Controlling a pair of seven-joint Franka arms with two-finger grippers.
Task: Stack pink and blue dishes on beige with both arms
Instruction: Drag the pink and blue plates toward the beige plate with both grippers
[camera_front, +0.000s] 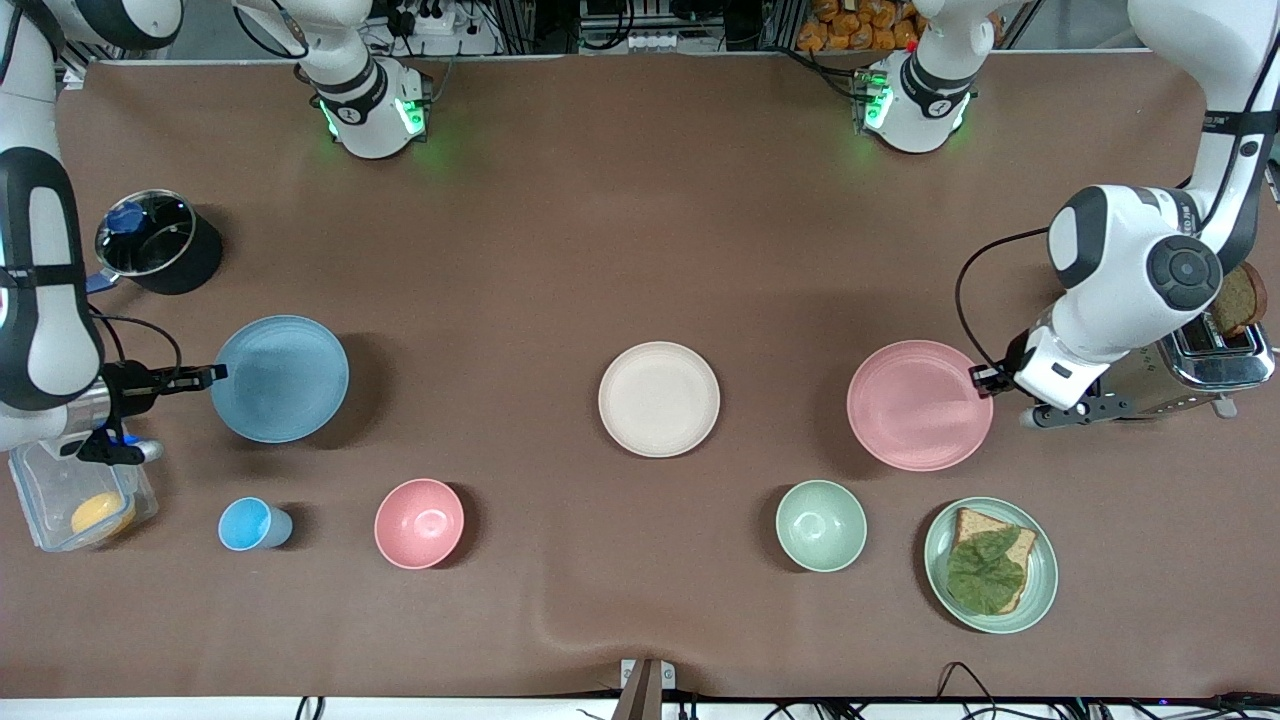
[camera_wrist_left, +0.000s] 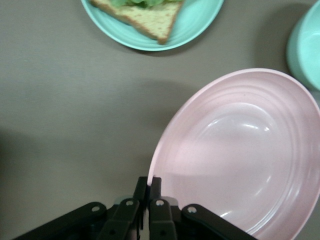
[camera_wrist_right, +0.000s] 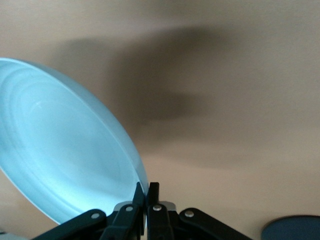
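The beige plate (camera_front: 659, 398) lies flat at the middle of the table. Toward the left arm's end, my left gripper (camera_front: 979, 378) (camera_wrist_left: 148, 182) is shut on the rim of the pink plate (camera_front: 918, 404) (camera_wrist_left: 240, 155), which is tilted with the gripped edge raised. Toward the right arm's end, the blue plate (camera_front: 281, 378) (camera_wrist_right: 60, 155) is pinched at its rim by my right gripper (camera_front: 213, 374) (camera_wrist_right: 145, 189), and it casts a wide shadow on the cloth, so it hangs lifted.
Nearer the front camera stand a blue cup (camera_front: 252, 525), a pink bowl (camera_front: 419, 523), a green bowl (camera_front: 821, 525) and a green plate (camera_front: 990, 565) with bread and a leaf. A black pot (camera_front: 158, 241), a clear box (camera_front: 82, 495) and a toaster (camera_front: 1205, 360) flank the ends.
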